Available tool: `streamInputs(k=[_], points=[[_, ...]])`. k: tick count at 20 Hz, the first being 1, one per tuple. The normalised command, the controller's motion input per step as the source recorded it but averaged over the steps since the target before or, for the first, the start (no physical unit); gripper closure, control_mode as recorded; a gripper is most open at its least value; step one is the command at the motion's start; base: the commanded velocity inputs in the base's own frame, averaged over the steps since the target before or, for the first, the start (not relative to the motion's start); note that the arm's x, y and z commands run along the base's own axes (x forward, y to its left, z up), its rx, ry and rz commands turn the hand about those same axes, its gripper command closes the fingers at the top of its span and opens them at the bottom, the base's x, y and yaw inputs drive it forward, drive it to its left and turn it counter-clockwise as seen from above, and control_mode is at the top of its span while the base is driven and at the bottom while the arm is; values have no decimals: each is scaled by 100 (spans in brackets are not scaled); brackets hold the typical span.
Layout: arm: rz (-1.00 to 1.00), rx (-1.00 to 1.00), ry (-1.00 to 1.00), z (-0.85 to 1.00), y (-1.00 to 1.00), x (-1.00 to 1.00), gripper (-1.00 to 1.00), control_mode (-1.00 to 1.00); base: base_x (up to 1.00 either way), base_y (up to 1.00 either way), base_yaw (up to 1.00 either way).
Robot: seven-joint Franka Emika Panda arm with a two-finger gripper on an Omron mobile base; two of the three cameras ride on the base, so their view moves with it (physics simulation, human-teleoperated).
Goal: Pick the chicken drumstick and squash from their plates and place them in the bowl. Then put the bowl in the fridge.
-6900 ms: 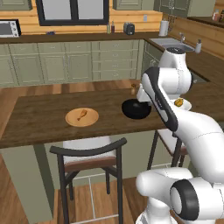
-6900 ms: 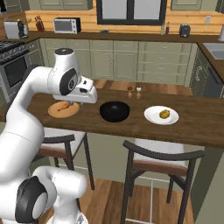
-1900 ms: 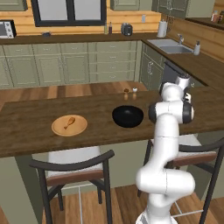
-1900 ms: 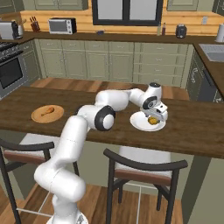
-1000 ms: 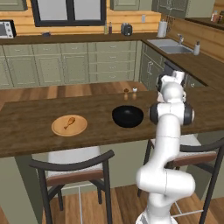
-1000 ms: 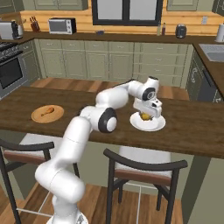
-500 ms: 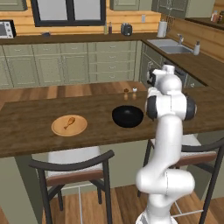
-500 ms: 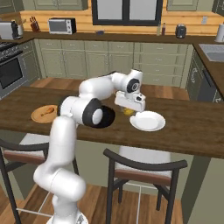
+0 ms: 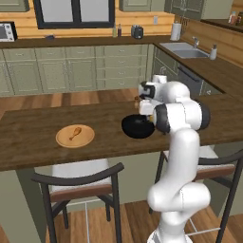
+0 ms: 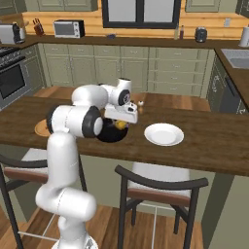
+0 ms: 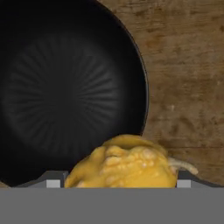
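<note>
In the left base view, a long dark wooden counter (image 9: 28, 133) is seen across the middle of the kitchen. On it a round tan wooden plate (image 9: 86, 139) is set, with a small tan-brown chicken drumstick (image 9: 74, 133) lying on it. To the right of that plate, well apart from it, a round glossy black bowl (image 9: 135, 127) is placed. The white arm's hand is held above the bowl's right rim, and the fingers themselves cannot be made out here. Two dark chairs (image 9: 80, 179) are tucked under the near edge of the counter.

In the right base view, the two-finger gripper (image 10: 121, 122) is held over the black bowl (image 10: 109, 134), and a small yellow-orange knobbly squash (image 10: 120, 125) is seen gripped beneath the hand, above the bowl's right side. A round white plate (image 10: 164, 134) is set on the counter just to the right of the bowl. The tan wooden plate (image 10: 40, 128) is partly hidden behind the arm at the left.

In the hand view, the ribbed inside of the black bowl (image 11: 65, 96) is seen from above, resting on the wood grain of the counter (image 11: 188, 78). The squash (image 11: 124, 166) is clamped between the two dark fingertips (image 11: 51, 180), which are spread wide around it. It is seen against the bowl's near rim; whether it touches the bowl cannot be told.
</note>
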Motion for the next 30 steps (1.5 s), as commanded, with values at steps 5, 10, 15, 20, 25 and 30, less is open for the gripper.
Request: streamInputs(k=[5, 10, 15, 20, 25, 30], points=[[19, 0, 4, -11, 43, 52, 100, -100, 0, 0, 0], [18, 0, 8, -38, 19, 24, 100, -100, 0, 0, 0], [18, 3, 5, -40, 23, 29, 100, -100, 0, 0, 0], [17, 1, 4, -21, 9, 20, -100, -100, 0, 0, 0], [13, 3, 4, -4, 0, -2, -100, -100, 0, 0, 0], [11, 9, 0, 25, 13, -37, -100, -100, 0, 0, 0]])
